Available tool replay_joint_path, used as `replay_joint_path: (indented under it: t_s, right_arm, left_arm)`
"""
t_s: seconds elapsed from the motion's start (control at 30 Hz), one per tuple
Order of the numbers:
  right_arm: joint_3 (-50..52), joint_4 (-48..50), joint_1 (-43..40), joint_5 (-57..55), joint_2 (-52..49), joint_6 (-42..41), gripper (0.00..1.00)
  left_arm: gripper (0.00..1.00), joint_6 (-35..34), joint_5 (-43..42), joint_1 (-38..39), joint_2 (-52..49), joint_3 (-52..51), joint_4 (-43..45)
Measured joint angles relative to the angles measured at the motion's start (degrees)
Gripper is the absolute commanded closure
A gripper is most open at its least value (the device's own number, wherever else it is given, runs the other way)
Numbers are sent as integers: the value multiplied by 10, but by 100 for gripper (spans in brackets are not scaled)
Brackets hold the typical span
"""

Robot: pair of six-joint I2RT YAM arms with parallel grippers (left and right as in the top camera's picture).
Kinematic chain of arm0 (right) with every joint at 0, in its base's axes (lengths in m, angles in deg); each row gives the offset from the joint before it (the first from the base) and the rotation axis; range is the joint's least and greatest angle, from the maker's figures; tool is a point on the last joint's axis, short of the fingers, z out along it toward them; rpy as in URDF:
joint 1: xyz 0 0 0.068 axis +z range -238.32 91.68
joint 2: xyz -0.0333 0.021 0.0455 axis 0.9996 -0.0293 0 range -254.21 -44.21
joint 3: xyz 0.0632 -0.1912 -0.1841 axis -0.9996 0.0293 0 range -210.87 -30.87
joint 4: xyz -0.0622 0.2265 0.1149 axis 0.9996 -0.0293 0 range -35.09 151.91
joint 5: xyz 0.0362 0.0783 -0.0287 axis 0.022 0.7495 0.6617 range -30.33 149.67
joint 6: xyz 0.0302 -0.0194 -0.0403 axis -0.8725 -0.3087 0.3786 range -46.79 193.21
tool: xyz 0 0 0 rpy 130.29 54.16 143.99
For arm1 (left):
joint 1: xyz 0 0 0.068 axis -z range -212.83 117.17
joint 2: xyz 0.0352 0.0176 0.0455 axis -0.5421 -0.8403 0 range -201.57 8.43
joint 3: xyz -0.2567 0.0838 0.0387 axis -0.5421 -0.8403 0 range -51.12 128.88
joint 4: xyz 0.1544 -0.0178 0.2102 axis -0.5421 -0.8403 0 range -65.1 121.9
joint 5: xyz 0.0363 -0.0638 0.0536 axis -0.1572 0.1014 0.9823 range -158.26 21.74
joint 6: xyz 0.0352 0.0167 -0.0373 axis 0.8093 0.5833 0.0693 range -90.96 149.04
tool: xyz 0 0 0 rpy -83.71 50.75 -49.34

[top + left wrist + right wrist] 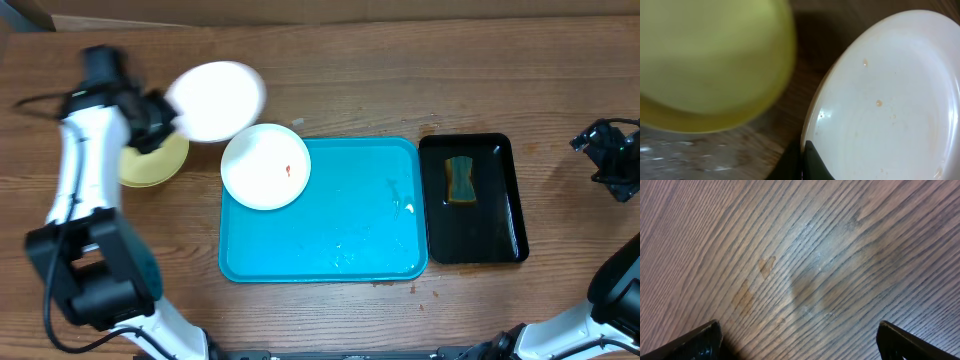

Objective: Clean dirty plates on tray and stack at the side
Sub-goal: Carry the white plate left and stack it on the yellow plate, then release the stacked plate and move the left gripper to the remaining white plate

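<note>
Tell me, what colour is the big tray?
The tray is turquoise blue; the overhead view shows it best.

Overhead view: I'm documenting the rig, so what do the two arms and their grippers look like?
The left arm has white tubular links, bulky black joints and a thin black cable near its wrist. The right arm shows the same white link and black joint. The left gripper and right gripper are black.

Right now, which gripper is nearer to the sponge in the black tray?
Right. The right gripper hangs open just beyond the black tray holding the sponge, on its right. The left gripper is far, past the blue tray, gripping a white plate.
</note>
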Motion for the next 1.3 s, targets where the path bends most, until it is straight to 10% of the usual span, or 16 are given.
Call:
replay_joint_path:
  t_s: [0.7,0.77,0.87,0.9,1.3]
  right_arm:
    - [0,0,0,0,0,0,0]
    - [0,0,0,0,0,0,0]
    - [0,0,0,0,0,0,0]
    - [0,0,0,0,0,0,0]
    - [0,0,0,0,0,0,0]
  left_arm:
    - [95,-8,101,-136,-54,-2,29]
    - [82,-8,101,-136,-72,-2,31]
    - [22,-8,98,-136,-87,-3,34]
    - [16,-7,92,-136,-88,-3,33]
    - [31,68,-143,-104,-83,-3,-45]
